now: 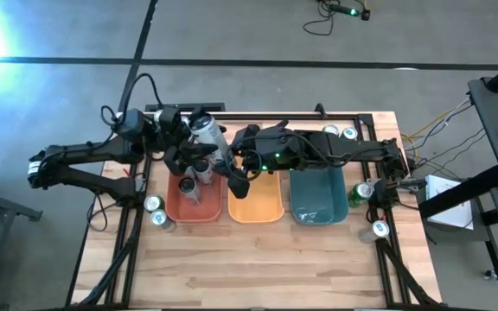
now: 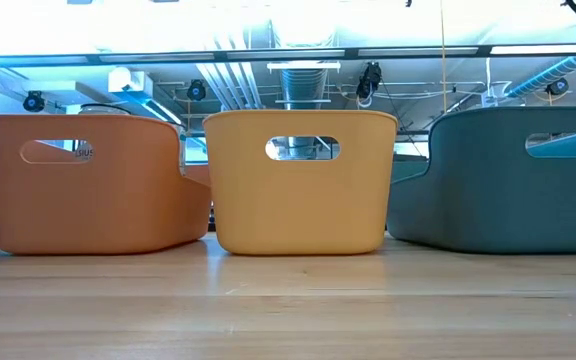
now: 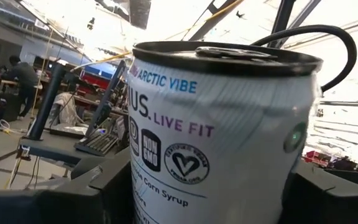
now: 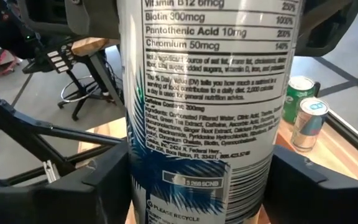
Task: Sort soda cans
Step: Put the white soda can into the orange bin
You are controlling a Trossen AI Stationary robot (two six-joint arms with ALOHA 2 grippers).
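Both grippers pinch one white can over red bin: left gripper on its far-left, right gripper on its near-right.

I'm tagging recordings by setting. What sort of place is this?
Probably a workshop or robotics lab: bare ceiling pipes and ducts, a grey concrete floor with loose cables, and a cluttered workbench with a keyboard where a person works.

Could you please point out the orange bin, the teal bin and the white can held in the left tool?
orange bin (image 2: 298, 215): low view, on its front wall below the handle slot.
teal bin (image 2: 508, 200): low view, on its front wall.
white can (image 3: 222, 149): left wrist view, on its printed side.
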